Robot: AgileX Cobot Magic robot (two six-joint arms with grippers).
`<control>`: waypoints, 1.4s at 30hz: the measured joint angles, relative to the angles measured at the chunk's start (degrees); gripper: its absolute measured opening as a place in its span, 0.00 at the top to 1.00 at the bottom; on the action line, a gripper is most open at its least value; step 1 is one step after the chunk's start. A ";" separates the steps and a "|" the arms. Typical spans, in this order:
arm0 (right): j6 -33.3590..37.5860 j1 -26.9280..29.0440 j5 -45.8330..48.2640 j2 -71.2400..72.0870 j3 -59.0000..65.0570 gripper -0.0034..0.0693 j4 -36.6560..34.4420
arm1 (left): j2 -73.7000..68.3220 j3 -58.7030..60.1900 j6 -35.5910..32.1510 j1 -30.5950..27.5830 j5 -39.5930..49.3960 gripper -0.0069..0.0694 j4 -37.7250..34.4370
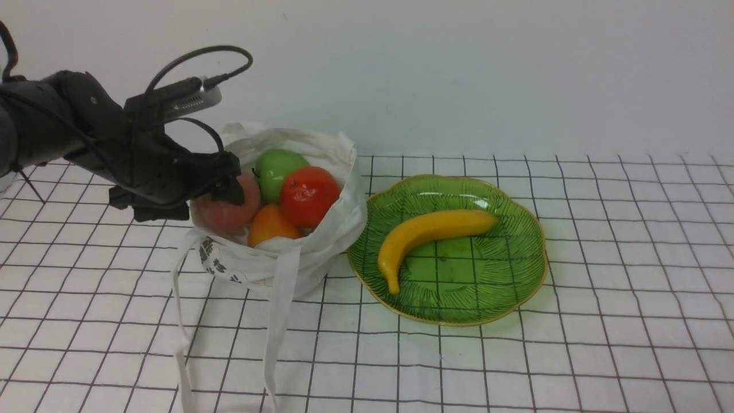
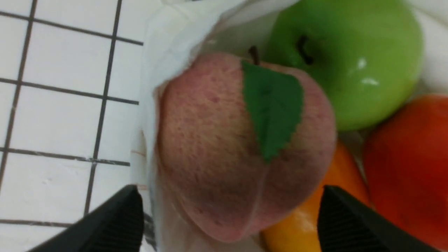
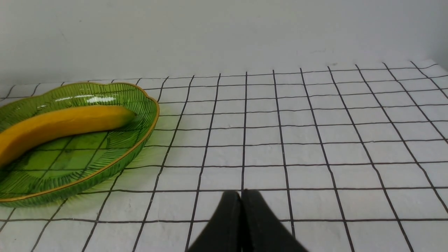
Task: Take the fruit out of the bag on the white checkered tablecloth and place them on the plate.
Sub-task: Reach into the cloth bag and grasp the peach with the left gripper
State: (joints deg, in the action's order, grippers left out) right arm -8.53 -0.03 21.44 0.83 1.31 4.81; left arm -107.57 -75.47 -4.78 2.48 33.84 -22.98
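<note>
**Item 1, the fruit.** We count four pieces in the open mouth of the bag (image 1: 321, 246).
- A fuzzy pink peach (image 2: 217, 147) with a green leaf (image 2: 273, 108) sits at the bag's left edge.
- A green apple (image 1: 278, 166) sits toward the bag's back.
- A glossy red fruit (image 1: 309, 195) sits at the bag's right side.
- An orange fruit (image 1: 270, 225) sits at the bag's front lip.

The pieces are packed against one another.

**Item 2, the bag.** We list a soft white cloth tote standing on the white checkered tablecloth (image 1: 602, 344). It has a small dark print (image 1: 215, 261) low on its left face. Its long straps (image 1: 281, 298) trail forward from it across the cloth.

**Item 3, left gripper (image 1: 226, 186).** We find it at the bag's left rim, over the peach. Its black fingers (image 2: 119, 220) are spread wide, one on each side of the peach, and are not clamped on it.

**Item 4, the plate (image 1: 516, 287).** We record a translucent green dish with a scalloped gold rim, just beside the bag on its right. We cannot tell whether the two touch. A yellow banana (image 1: 430, 232) lies across the plate.

**Item 5, right gripper (image 3: 241, 203).** We see it only in its own wrist view, well away from the bag, beyond the plate. Its fingers are pressed together with nothing between them, well above the cloth.

**Item 6, surroundings.** We note a plain white wall (image 1: 459, 74) behind the bag.
</note>
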 joint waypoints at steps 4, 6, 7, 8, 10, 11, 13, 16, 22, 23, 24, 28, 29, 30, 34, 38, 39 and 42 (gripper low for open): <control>0.00 0.00 0.00 0.00 0.00 0.97 0.00 | -0.60 -0.02 0.00 0.00 -0.46 0.12 -0.05; 0.00 0.00 0.00 0.00 0.00 0.97 0.00 | -0.39 -0.47 -0.24 0.00 0.07 0.15 0.00; 0.00 0.00 0.00 0.00 0.00 0.97 0.00 | -0.19 -1.04 -0.63 0.00 0.81 0.16 0.17; 0.00 0.00 0.00 0.00 0.00 0.97 0.00 | -0.01 -1.45 -0.94 0.00 1.38 0.17 0.45; 0.00 0.00 0.00 0.00 0.00 0.97 0.00 | 0.91 -3.22 -1.87 0.00 4.06 0.19 1.32; 0.00 0.00 0.00 0.00 0.00 0.97 0.00 | 1.43 -4.15 -1.99 0.00 5.40 0.19 1.38; 0.00 0.00 0.00 0.00 0.00 0.97 0.00 | 2.18 -6.06 -2.13 0.66 6.86 0.19 1.38; 0.00 0.00 0.00 0.00 0.00 0.97 0.00 | 1.96 -6.71 -2.55 2.22 6.14 0.19 1.73; 0.00 0.00 0.00 0.00 0.00 0.97 0.00 | -1.03 -6.78 -4.38 4.93 3.29 0.19 7.39; 0.00 0.00 0.00 0.00 0.00 0.97 0.00 | -1.13 -6.78 -4.42 4.93 3.02 0.19 8.28; 0.00 0.00 0.00 0.00 0.00 0.97 0.00 | -1.11 -6.78 -4.49 4.93 2.81 0.19 9.17; 0.00 0.00 0.00 0.00 0.00 0.97 0.00 | -1.11 -6.78 -4.49 4.93 1.75 0.19 11.55; 0.00 0.00 0.00 0.00 0.00 0.97 0.00 | -1.11 -6.78 -4.49 4.93 1.70 0.19 11.71; 0.00 0.00 0.00 0.00 0.00 0.97 0.00 | -1.15 -6.78 -4.49 4.93 1.73 0.19 12.57; 0.00 0.00 0.00 0.00 0.00 0.97 0.00 | -1.78 -6.78 -4.49 4.93 1.54 0.19 13.66; 0.00 0.00 0.00 0.00 0.00 0.97 0.00 | -2.54 -6.78 -4.49 4.93 0.28 0.19 14.78; 0.00 0.00 0.00 0.00 0.00 0.97 0.00 | -2.78 -6.78 -4.49 4.93 -0.01 0.19 15.06; 0.00 0.00 0.00 0.00 0.00 0.97 0.00 | -4.05 -6.78 -4.49 4.93 -1.46 0.19 17.58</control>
State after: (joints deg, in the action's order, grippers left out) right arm -8.53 -0.03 21.44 0.83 1.31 4.81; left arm -111.62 -82.24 -9.27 7.42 32.38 -5.40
